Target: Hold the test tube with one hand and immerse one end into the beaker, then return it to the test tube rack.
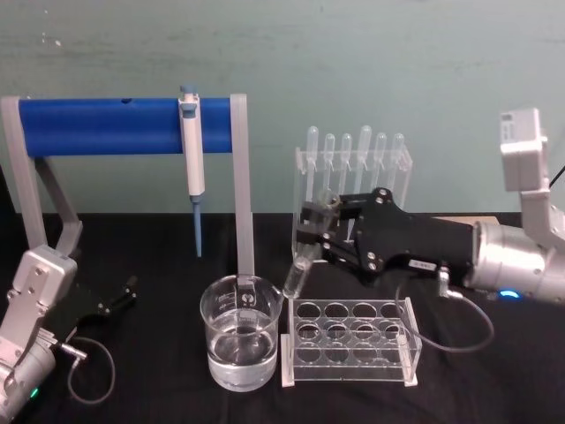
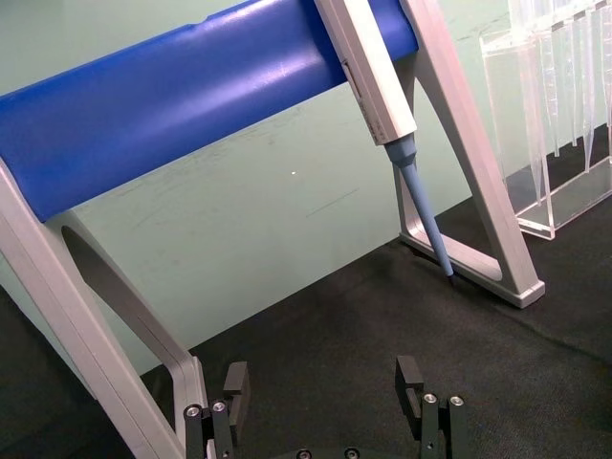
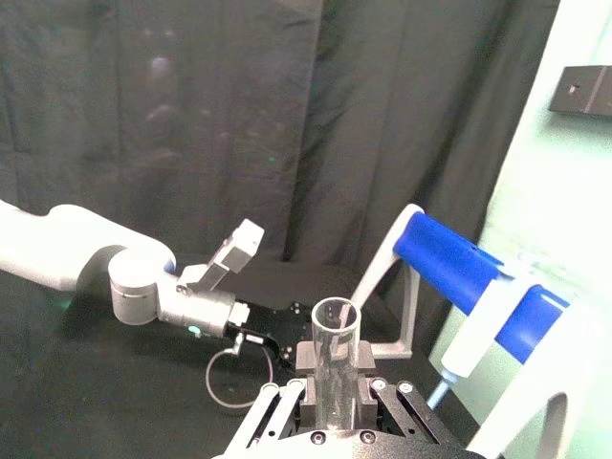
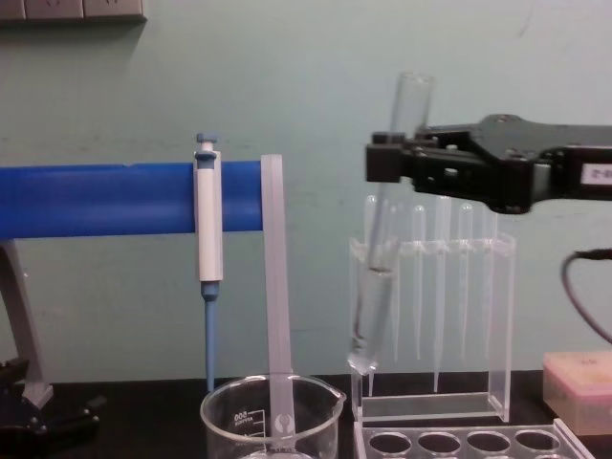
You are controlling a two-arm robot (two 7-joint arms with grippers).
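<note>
jaws of the right gripper (image 1: 311, 231) clench the test tube (image 4: 385, 244) (tilted) beside the beaker (image 1: 240, 340).

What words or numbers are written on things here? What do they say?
Beaker: white print, maybe "600", too blurred to be sure.
White label on the right gripper: too blurred to read.
Pipettor: no readable text.

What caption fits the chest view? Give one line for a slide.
Right hand holds the test tube tilted in the air, its rounded end just above and beside the beaker.
</note>
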